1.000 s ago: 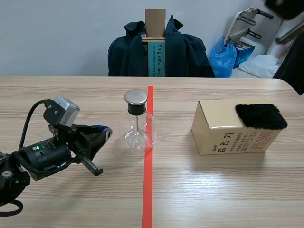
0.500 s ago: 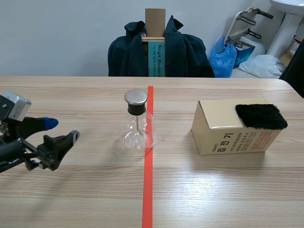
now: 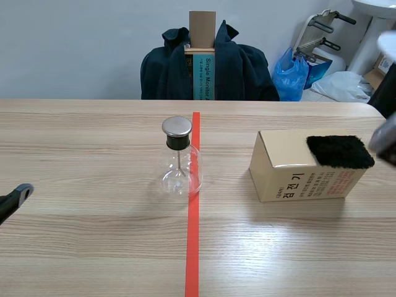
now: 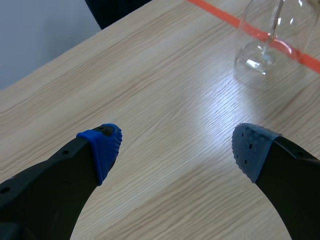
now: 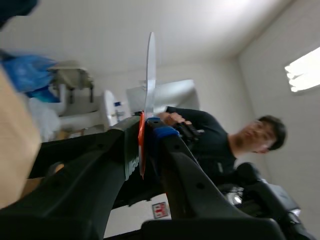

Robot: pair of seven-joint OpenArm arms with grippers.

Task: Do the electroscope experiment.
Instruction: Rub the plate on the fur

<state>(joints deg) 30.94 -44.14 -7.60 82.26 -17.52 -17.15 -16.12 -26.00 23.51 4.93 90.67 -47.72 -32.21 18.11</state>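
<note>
Right wrist view: the right gripper point(image 5: 145, 130) pinches a white paddle by its orange-red handle. The flask point(image 3: 179, 158) stands in the middle of the tabletop point(image 3: 93, 247); the fur pad point(image 3: 340, 151) tops the box point(image 3: 291, 176) near the right edge. Best rub the paddle flat along the fur. The left gripper point(image 4: 175, 145), wide and empty, sits at the left edge, leaving room.

A light wooden table point(image 3: 93, 247) carries two things. A glass electroscope flask point(image 3: 179, 167) with a metal cap stands upright midway between the left and right edges, touching the orange-red tape line point(image 3: 192, 247). A cardboard box point(image 3: 291, 176) lies near the right edge.
</note>
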